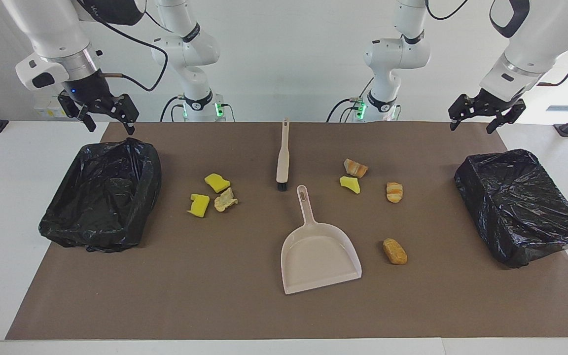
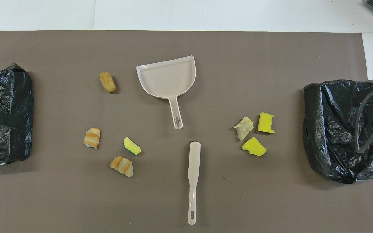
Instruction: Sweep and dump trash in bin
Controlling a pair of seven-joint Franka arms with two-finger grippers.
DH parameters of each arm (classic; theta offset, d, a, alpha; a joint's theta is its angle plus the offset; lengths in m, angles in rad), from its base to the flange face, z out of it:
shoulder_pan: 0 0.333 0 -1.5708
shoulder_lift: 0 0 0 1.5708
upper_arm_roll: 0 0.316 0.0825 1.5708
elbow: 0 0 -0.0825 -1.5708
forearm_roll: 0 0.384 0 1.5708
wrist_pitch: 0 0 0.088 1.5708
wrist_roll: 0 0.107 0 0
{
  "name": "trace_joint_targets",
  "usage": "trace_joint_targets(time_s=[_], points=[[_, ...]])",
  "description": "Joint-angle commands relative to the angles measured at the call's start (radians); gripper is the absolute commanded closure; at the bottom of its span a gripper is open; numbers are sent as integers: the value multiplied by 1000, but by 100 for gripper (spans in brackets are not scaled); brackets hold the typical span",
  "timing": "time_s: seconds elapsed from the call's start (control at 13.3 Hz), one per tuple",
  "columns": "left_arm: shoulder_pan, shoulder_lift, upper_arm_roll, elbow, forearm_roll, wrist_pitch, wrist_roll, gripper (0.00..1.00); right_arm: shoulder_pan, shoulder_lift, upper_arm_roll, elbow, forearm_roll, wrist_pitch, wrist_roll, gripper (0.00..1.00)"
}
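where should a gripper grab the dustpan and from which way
Probably by the handle, the narrow straight part; the dustpan lies flat with its pan too wide for the fingers. The handle points toward the robots, near the brush, with bare mat on both sides, so come straight down from above, fingers closing across its width.

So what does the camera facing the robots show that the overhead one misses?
Only the facing view shows the two white arms: the left hand hangs open over the mat's edge near one black-bagged bin, and the right hand hangs open over the other black-bagged bin. Both views show part of the mat's outer edge and the white table past it. Both show the beige plastic dustpan, the beige brush and seven scraps on the brown mat.
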State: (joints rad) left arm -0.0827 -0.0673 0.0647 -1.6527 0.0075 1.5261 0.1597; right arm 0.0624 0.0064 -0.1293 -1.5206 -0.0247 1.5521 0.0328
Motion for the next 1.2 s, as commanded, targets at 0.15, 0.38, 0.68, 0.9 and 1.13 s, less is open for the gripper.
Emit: trace_joint_targets(time_s=[0.15,0.38,0.68,0.9,1.13], points=[[9,-12,-6,-10,11,-11,12,0,0,-23,-1,-24,14,6,-2,0],[9,-17,-6,-25,11,-3,12,0,0,-23,-1,-24,12,6,-2,0],[9,-22,-6,-36,9,2,15,0,-1,-23,-1,-24,12,6,-2,0],[9,-29,-6,-48,6,5,15,0,0,-23,-1,-24,12,6,-2,0],[9,-48,-6,-100,3,34,15,0,0,-23,-1,-24,12,6,-2,0]])
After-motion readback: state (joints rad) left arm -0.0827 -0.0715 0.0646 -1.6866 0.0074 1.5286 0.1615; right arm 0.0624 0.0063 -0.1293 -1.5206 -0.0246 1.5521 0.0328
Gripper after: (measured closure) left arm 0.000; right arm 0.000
